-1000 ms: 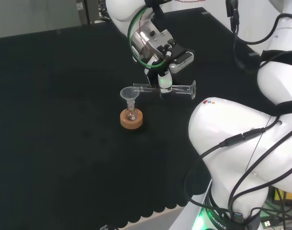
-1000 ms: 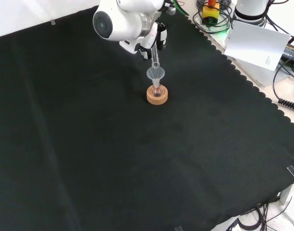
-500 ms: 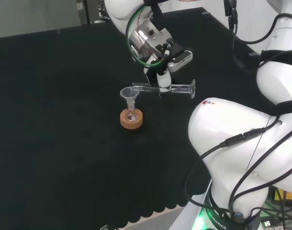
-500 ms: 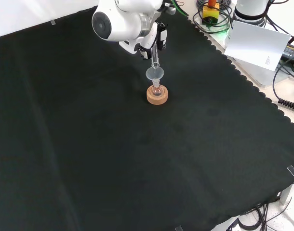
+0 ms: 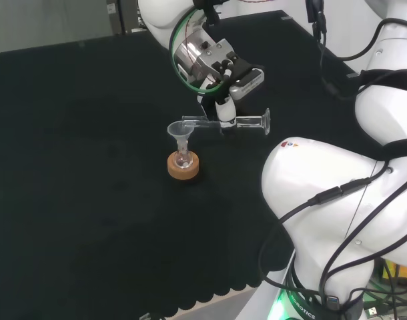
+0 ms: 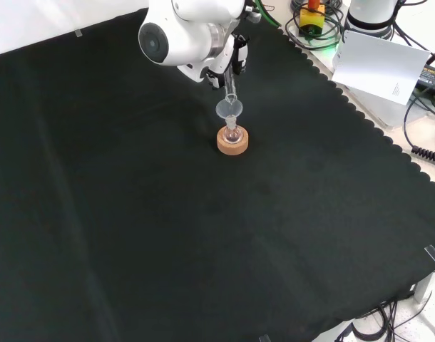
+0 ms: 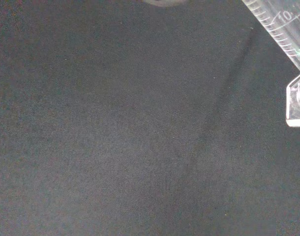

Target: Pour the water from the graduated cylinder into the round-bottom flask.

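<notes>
Clear graduated cylinder (image 5: 227, 122) clasped in the hand (image 5: 223, 110), tipped level with its mouth over the funnel (image 5: 181, 131) in the round-bottom flask (image 5: 183, 159) on its cork ring (image 5: 183, 167), probably pouring, though no stream is visible.

One graduated cylinder (image 5: 230, 121), one funnel (image 5: 180, 132), one flask (image 5: 183, 159) (small, clear), one cork ring (image 5: 183, 167).

A robotics lab bench. Black cloth (image 6: 167, 235) with a scalloped edge covers the table; clear lab glassware stands at upper centre of the front view. Bundled cables (image 6: 424, 121) and a yellow and red button box (image 6: 311, 16) crowd the upper right.
</notes>
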Controlling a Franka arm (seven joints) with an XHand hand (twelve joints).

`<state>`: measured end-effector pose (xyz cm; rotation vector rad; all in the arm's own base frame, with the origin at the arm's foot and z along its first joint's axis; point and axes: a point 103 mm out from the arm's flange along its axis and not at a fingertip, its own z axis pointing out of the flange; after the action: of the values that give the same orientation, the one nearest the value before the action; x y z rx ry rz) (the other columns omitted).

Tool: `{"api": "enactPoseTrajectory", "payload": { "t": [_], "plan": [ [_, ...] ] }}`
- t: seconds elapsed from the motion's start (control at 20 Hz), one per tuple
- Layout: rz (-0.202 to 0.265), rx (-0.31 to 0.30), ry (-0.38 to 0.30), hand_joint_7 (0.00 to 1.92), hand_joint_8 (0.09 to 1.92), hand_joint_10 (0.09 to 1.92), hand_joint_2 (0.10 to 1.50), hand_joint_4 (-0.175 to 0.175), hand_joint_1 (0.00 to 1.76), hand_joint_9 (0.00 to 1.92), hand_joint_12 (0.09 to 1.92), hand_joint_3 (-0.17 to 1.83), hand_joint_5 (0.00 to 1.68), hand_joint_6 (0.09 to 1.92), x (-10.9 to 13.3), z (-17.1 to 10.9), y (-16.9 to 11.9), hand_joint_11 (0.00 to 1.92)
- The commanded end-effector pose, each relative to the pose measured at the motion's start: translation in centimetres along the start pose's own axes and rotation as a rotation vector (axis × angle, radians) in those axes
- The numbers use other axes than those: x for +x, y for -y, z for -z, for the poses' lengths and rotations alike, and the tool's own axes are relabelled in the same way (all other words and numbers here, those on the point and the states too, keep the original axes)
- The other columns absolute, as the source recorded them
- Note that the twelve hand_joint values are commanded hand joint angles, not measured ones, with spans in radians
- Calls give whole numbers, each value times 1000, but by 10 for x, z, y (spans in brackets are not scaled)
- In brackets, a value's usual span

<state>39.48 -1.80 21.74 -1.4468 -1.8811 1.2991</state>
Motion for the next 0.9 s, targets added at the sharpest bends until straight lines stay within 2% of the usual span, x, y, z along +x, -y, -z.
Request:
{"api": "enactPoseTrajectory", "payload": {
  "t": [0.05, 0.25, 0.3, 0.6, 0.9],
  "plan": [
    [-22, 16, 24, 990, 1021, 87, 1120, -175, 1259, 1414, 807, 1, 951, 1033, 10, 6, 3, 1157],
    [-21, 25, 29, 989, 1022, 87, 1121, -175, 1259, 1415, 806, 1, 950, 1034, 10, 6, 3, 1157],
    [-2, 19, 13, 989, 1022, 87, 1121, -175, 1259, 1415, 806, 1, 950, 1034, 6, 5, 3, 1157],
    [-35, 26, 34, 987, 1024, 87, 1121, -175, 1259, 1414, 806, 1, 949, 1036, 12, 9, 4, 1156],
    [-38, 38, 31, 986, 1025, 87, 1122, -175, 1259, 1414, 805, 1, 948, 1037, 5, 8, 5, 1156]
  ]
}}
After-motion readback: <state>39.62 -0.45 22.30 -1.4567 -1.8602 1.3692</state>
